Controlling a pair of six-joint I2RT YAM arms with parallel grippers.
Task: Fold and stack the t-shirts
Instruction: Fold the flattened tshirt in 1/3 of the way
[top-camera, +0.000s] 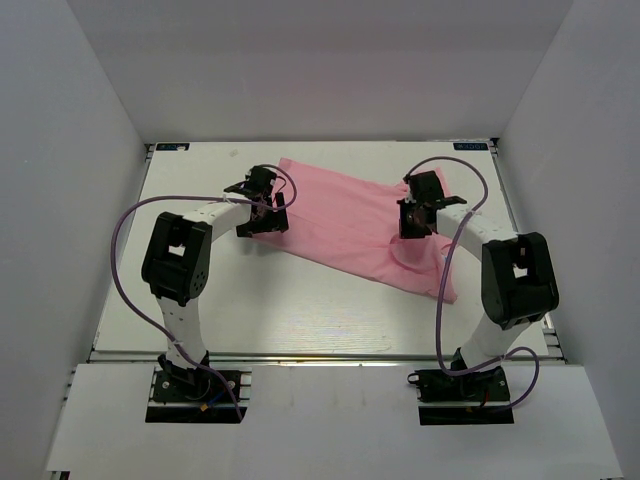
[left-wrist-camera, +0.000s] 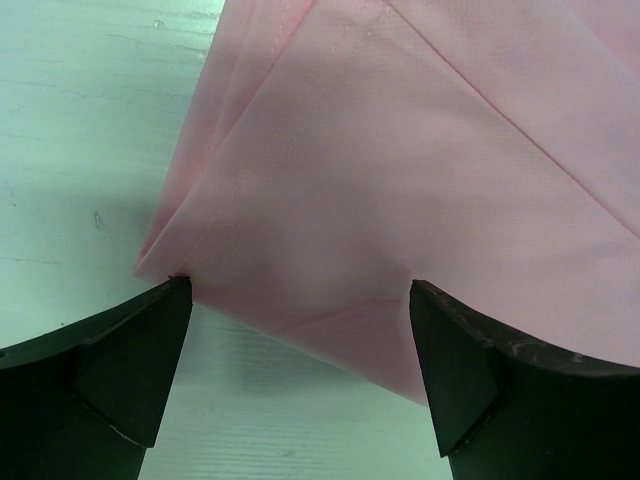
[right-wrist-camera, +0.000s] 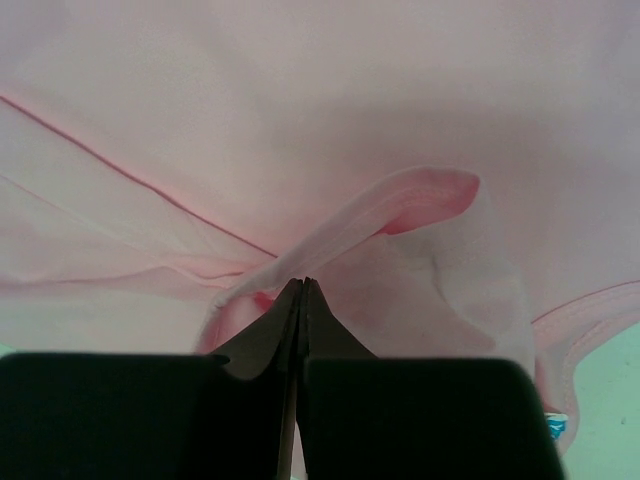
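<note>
The light-pink t-shirt (top-camera: 345, 222) lies spread slantwise across the middle of the white table (top-camera: 300, 300). It is partly folded, with layered edges at its left corner (left-wrist-camera: 180, 250). My left gripper (top-camera: 263, 222) is open and empty at that near-left corner, its jaws wide apart (left-wrist-camera: 300, 300) on either side of the shirt's hem. My right gripper (top-camera: 412, 226) is shut (right-wrist-camera: 303, 283) on a raised fold of the t-shirt (right-wrist-camera: 400, 200), and the cloth bunches up around its tips near the shirt's right end.
White walls enclose the table on the left, back and right. Bare table surface shows in front of the shirt and to its left (left-wrist-camera: 80, 150). Purple cables loop from both arms (top-camera: 125, 250).
</note>
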